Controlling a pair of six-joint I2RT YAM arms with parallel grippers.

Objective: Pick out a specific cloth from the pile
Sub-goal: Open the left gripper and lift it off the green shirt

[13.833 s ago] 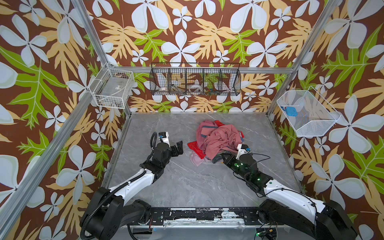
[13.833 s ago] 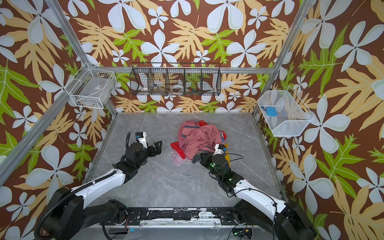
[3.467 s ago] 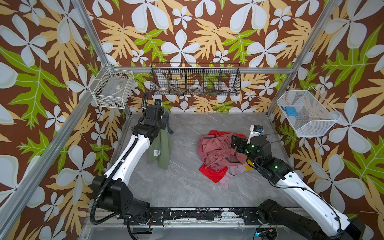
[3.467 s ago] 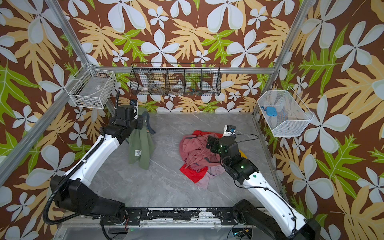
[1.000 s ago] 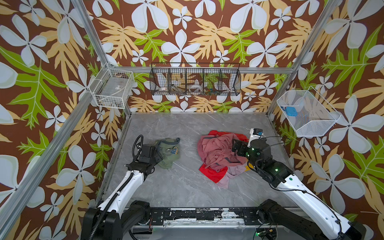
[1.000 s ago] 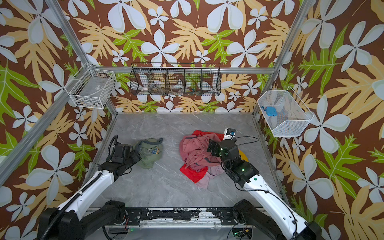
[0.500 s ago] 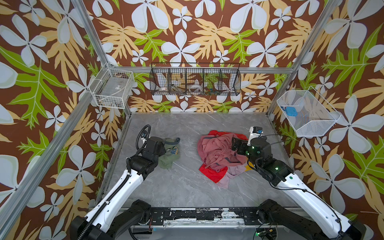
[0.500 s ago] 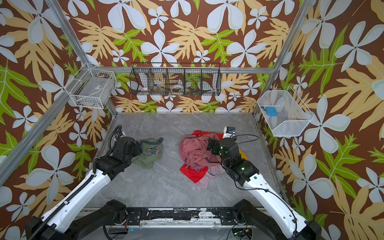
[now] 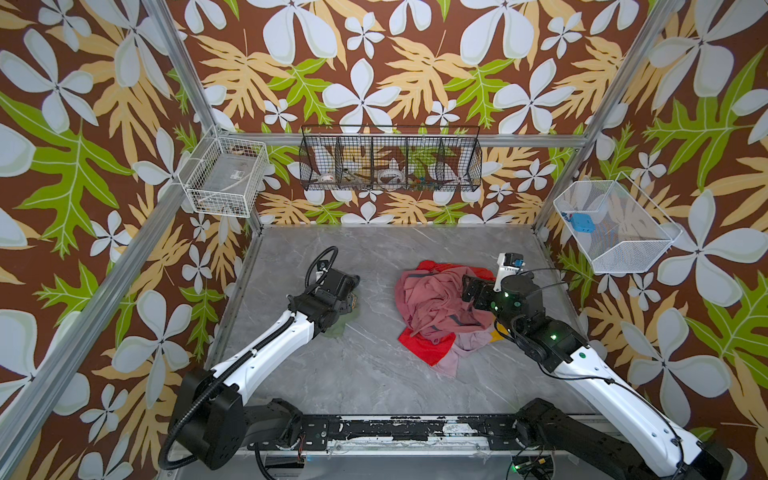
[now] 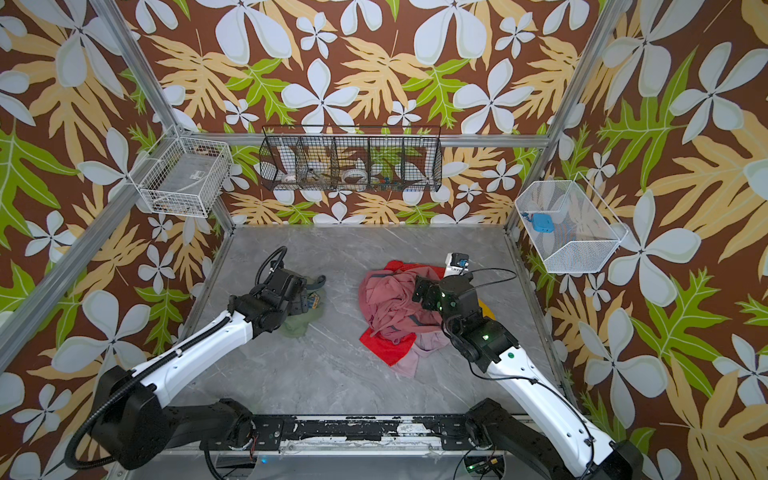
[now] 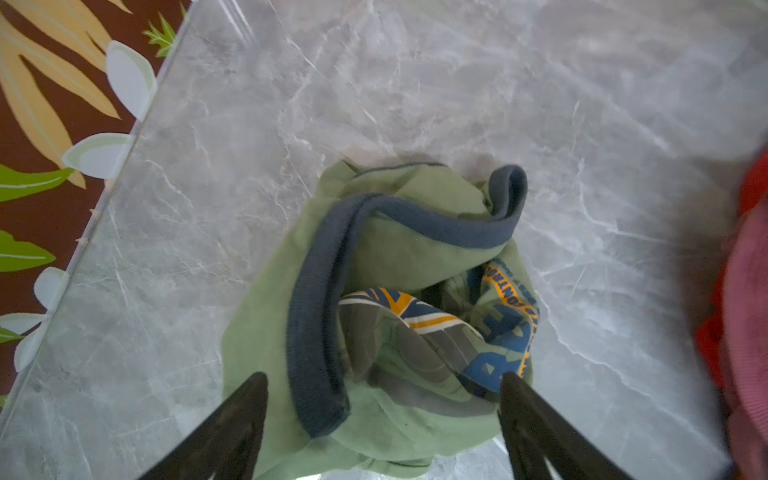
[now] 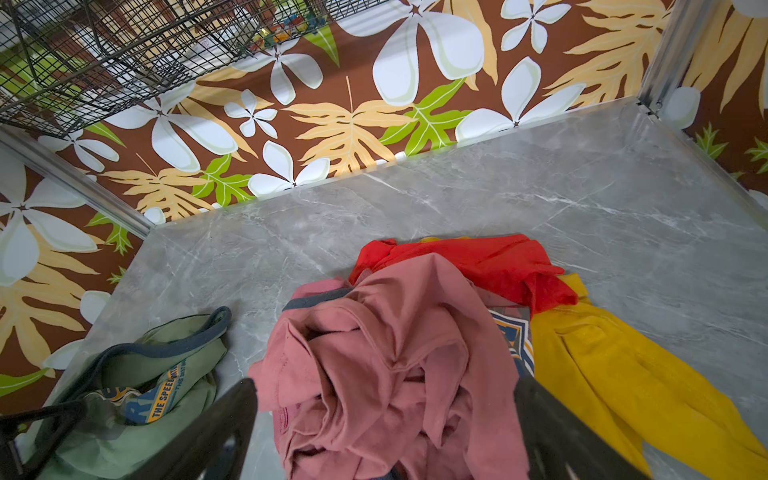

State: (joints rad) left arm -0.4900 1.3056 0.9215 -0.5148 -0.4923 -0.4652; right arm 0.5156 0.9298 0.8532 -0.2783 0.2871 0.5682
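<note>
the cloth [image 11: 399,232] lies crumpled in a small heap on the grey marble table [image 11: 436,83]. it sits toward the table's left side, near the left wall and well apart from the pile [image 9: 432,303]. in the left wrist view its sage-green fabric is bunched up, with the grey-blue neck trim [image 11: 316,316] looping over the top. a blue, yellow and white chest print [image 11: 490,332] is folded into the hollow beside the trim.

the left gripper [image 11: 382,380] stands right over this heap with its jaws spread wide. one dark fingertip is at the heap's edge on the trim side and the other at the edge by the print, so the cloth lies between and beneath them. no fabric is pinched and the gripper has hold of nothing. whether the tips touch the fabric cannot be told. in both top views the arm's wrist hides most of the cloth, and only a green fringe and a bit of trim show.

the right gripper [image 12: 384,388] hangs over the pile with its jaws also wide apart and nothing in them. the dusty-pink garment [image 12: 374,353] lies below and between its fingers. a red cloth [image 12: 478,257] is at the pile's far edge and a yellow piece [image 12: 615,374] trails off one side. bare table separates the pile from the green heap.
</note>
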